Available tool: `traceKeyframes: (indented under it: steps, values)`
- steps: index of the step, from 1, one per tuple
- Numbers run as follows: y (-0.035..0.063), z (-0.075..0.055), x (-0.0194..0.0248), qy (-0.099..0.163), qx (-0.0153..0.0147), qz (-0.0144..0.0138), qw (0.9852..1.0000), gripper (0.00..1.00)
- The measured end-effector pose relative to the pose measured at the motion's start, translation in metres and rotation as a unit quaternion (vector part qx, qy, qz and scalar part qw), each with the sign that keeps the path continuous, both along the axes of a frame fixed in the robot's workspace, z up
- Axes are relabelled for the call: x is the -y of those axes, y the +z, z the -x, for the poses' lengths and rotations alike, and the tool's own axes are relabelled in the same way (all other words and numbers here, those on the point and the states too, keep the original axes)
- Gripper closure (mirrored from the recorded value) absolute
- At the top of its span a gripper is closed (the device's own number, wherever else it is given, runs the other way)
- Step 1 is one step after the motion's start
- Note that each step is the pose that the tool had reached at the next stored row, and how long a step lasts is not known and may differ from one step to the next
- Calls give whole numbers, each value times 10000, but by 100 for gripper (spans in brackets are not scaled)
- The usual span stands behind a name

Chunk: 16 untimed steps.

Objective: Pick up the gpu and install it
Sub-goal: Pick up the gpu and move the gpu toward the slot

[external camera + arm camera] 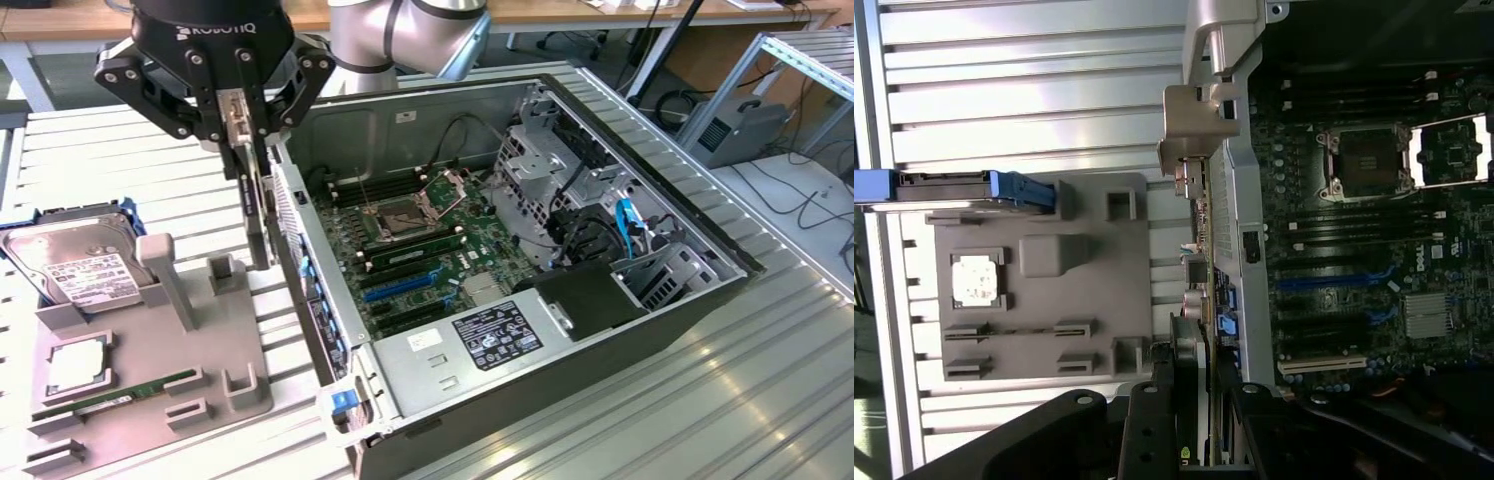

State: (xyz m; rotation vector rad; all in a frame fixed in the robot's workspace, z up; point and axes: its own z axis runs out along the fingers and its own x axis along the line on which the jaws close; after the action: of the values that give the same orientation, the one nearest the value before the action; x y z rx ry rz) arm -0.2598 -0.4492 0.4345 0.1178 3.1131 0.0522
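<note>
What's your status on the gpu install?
Gripper shut on the gpu, card hanging edge-down. Sits between gray tray and case wall, not in a slot. That wall stands close beside it.

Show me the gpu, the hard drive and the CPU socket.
gpu [256,220], exterior view, on its dark upright edge.
hard drive [87,278], exterior view, on its white label.
CPU socket [400,215], exterior view, on its dark middle.
</note>
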Motion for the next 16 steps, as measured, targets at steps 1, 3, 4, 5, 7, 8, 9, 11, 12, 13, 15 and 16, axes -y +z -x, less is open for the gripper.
traceKeyframes:
  steps: [1,3,4,5,7,8,9,11,12,13,15,16]
  values:
    - [0,-7,0,0,0,0,10000,73]
    - [0,-20,0,0,0,0,10000,73]
    - [0,-27,0,0,0,0,10000,73]
    - [0,-33,0,0,0,0,10000,73]
    - [0,-49,0,0,0,0,10000,73]
    - [0,-55,0,0,0,0,10000,73]
    - [0,-62,0,0,0,0,10000,73]
    - [0,-76,0,0,0,0,10000,73]
    - [0,-81,0,0,0,0,10000,73]
    - [0,-88,0,0,0,0,10000,73]
    - [0,-101,0,0,0,0,10000,73]
    - [0,-108,0,0,0,0,10000,73]
